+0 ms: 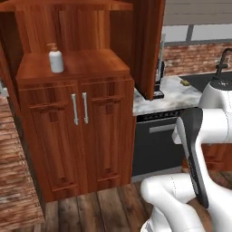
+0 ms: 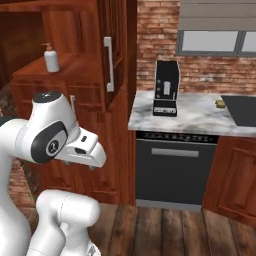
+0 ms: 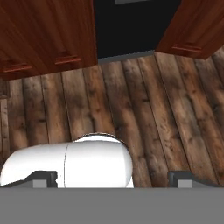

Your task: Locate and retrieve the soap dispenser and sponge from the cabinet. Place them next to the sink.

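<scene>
Brick-walled kitchen noted: soap dispenser stands upright on the cabinet shelf, sponge already lies beside the sink, gripper is spread wide over floorboards; the bottle is best approached level, below the pump.

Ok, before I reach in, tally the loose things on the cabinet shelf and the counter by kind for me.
Soap dispenser: 1, upright on the cabinet shelf.
Sponge: 1, yellow, on the counter near the sink.
Coffee machine: 1, black, on the counter.
Total: 3
</scene>
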Available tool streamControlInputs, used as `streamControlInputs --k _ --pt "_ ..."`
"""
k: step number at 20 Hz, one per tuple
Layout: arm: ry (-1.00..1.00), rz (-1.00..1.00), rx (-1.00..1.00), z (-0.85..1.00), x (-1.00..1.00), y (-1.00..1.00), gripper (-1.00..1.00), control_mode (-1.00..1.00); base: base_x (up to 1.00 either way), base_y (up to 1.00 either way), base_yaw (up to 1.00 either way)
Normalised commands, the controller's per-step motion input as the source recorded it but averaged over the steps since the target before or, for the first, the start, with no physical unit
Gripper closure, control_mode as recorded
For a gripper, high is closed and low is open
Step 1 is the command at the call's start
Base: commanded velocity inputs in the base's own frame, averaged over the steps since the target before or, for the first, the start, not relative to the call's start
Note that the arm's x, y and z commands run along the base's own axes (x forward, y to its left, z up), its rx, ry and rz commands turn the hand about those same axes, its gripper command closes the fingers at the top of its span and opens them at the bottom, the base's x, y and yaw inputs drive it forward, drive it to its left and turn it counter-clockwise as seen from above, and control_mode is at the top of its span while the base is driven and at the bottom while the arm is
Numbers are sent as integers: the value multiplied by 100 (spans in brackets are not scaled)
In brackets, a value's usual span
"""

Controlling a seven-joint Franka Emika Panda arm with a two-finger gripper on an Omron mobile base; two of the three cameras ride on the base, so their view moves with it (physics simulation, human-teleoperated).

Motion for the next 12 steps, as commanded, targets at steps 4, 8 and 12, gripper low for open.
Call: streamControlInputs --k 4,8,12 --pt "0 0 0 0 0 0 -100 100 -3 67 0" --pt "0 0 0 0 0 0 -100 100 -1 67 0" --pt "0 0 0 0 0 0 -100 100 8 72 0"
